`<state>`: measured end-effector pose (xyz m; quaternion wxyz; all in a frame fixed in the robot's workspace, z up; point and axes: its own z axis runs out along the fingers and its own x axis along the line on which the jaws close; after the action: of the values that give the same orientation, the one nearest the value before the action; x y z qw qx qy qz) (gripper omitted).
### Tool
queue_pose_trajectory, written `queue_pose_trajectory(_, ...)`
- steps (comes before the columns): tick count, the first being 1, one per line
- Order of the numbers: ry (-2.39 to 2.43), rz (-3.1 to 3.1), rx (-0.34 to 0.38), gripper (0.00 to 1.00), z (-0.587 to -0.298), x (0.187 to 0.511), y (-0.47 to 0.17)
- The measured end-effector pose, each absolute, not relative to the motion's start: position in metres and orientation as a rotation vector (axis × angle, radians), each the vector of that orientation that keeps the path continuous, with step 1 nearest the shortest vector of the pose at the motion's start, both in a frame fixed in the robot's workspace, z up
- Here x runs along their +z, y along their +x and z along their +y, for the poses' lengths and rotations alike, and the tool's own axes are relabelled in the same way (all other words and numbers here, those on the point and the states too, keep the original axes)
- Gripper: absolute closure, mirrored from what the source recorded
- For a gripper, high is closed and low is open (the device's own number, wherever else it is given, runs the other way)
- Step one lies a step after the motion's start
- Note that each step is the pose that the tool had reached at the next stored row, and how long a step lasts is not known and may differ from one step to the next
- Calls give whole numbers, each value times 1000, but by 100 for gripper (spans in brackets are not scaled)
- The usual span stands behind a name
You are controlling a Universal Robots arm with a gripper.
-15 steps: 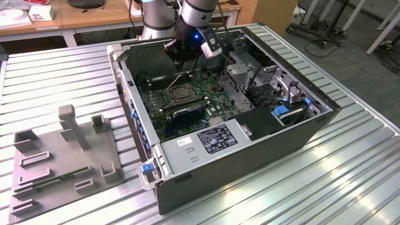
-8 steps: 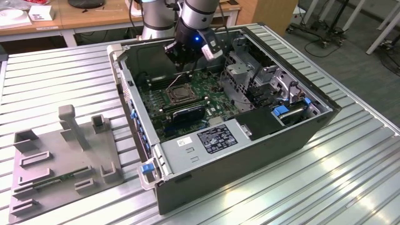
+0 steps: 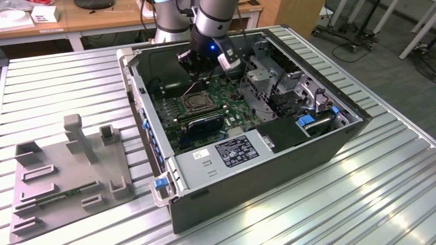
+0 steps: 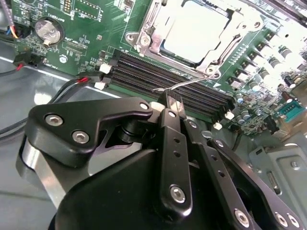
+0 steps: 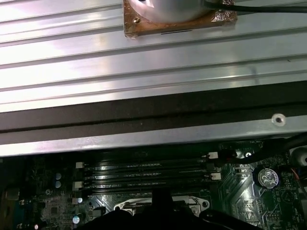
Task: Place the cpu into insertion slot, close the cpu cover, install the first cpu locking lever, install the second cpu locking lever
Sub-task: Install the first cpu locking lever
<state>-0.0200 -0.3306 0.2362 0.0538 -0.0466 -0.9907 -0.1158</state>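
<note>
Inside the open case (image 3: pixel 272 168), which lies on its side on the slatted table (image 3: pixel 354 204) so the board (image 4: pixel 96 28) faces up, the gripper (image 4: pixel 171 101) hangs just beside the slot (image 3: pixel 193 100), over the black memory slots (image 4: pixel 158 76). The cpu (image 4: pixel 192 31) sits flat in the slot, its pale metal top showing through the cut-out of the cover (image 4: pixel 156 40). The cover lies down over the cpu's edges, so the seating and the closing look done. A thin wire lever (image 4: pixel 189 83) runs from the socket's corner out to the fingertips, raised off the board and, by the look of it, not yet hooked down. In the second wrist view the jaws stand together, and the lever's bent end meets them right at the tips. I judge they are pinched on that end, since that is the only part that stands clear enough to be taken. The gripper comes in from the memory side, probably to keep its bulk off the cover. Whether the other lever is latched I cannot tell. Beside the case, on the exterior view's left, a grey fixture (image 3: pixel 68 173) rests on the table.
</note>
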Motion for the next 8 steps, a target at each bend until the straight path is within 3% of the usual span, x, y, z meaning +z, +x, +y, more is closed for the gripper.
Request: queue_pose_trajectory(8,-140,-3008,-374,89,-330,227,-23)
